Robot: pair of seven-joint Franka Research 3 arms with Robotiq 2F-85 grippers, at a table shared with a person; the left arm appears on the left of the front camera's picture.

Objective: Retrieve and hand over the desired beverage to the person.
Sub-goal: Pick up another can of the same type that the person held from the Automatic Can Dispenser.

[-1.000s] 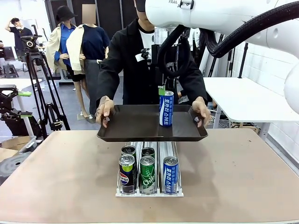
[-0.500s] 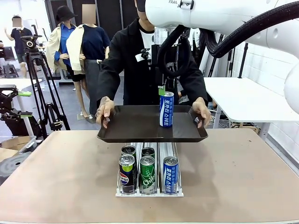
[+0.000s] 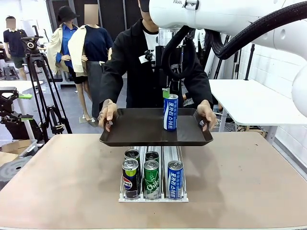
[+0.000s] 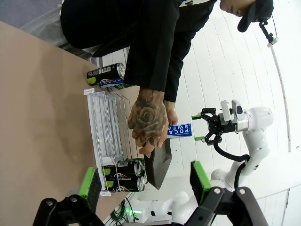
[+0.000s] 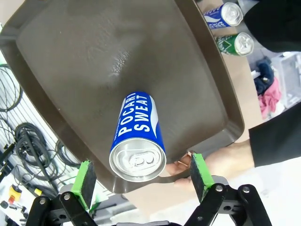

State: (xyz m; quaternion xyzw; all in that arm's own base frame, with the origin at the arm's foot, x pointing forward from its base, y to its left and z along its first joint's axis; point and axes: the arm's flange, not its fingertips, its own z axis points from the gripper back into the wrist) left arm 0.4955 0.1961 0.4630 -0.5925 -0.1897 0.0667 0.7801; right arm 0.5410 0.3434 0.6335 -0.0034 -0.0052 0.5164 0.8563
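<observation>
Table (image 3: 240,182): person (image 3: 139,62) holds tray (image 3: 134,127) w/ can (image 3: 171,111) (upright).

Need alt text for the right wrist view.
A blue-and-white Pocari Sweat can stands upright on a dark brown plastic tray, seen from above between the right gripper's open green-padded fingers. A person's hand holds the tray's edge.

Far off at the left, a bystander (image 3: 13,40) in a dark shirt has stepped leftward, arm now lowered
</observation>
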